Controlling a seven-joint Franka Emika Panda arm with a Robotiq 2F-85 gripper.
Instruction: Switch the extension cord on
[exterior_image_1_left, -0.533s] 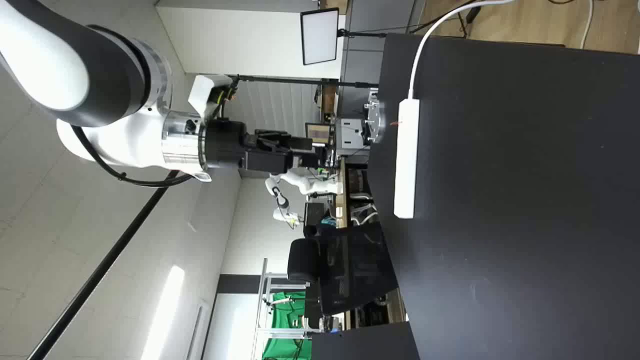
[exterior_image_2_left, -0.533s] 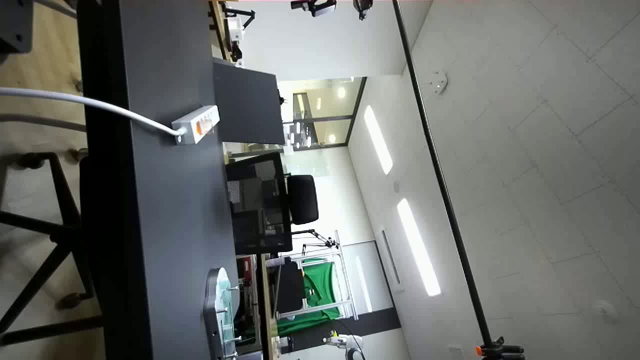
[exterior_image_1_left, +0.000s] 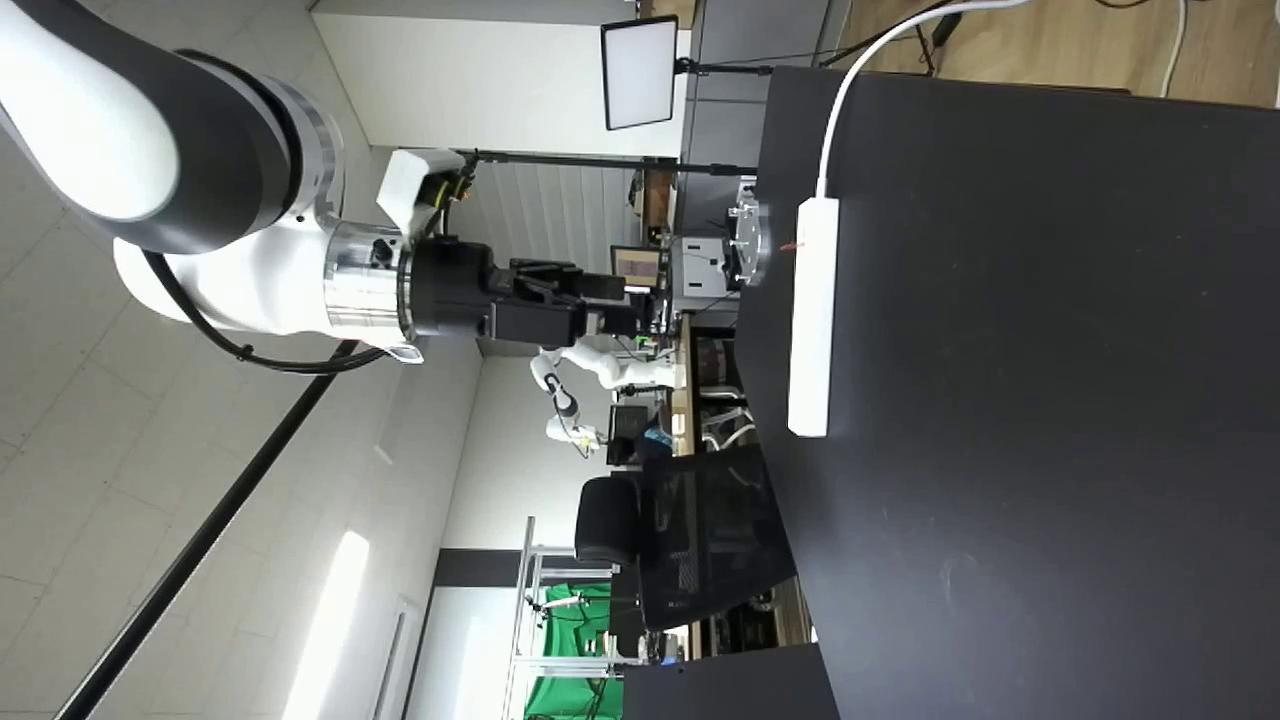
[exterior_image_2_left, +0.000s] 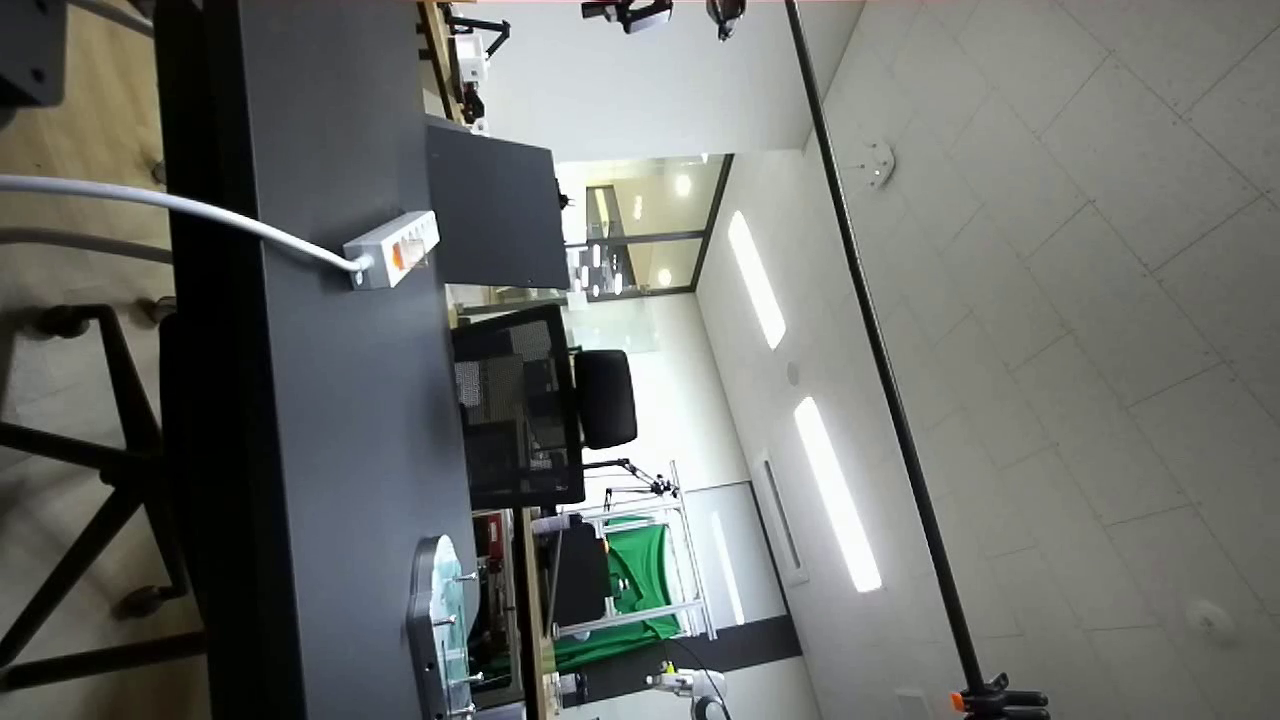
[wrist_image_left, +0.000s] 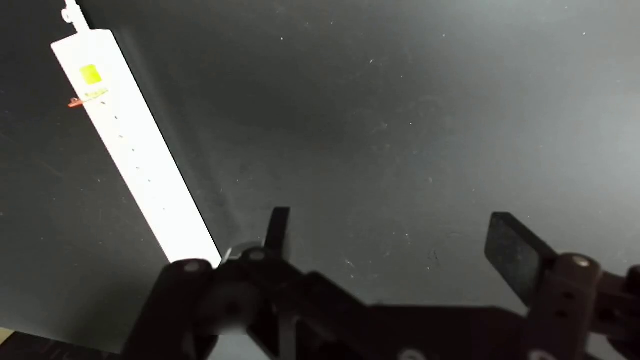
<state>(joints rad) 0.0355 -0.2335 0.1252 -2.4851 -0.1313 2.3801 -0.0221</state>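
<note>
Wrist view shows the extension cord nearly whole, its white face so washed out that the sockets come through only as faint specks, and which way the yellow-green switch is set cannot be told. Its lower end sits behind the dark linkage of the pincer, and its cable is cut off at the top edge. A thin, red-ended piece crosses the cord next to the switch and juts past its side; just what it is, is hard to say. In an exterior view, turned on its side, the arm runs out past the left edge and the pincer's tips blur into the background. In an exterior view, sideways too, a glassy plate with short posts is cut off at the bottom, and the cord, seen nearly end-on, looks shortened, its switch orange. The pincer stands wide open, its two fingers well apart, the table showing between them. The cord lies flat on the table, outside the fingers and to the left as the wrist camera sees it, slanting from the upper corner, switch end farthest off, down to the pincer's nearer side; the pincer hangs above the table, well apart from the cord
</note>
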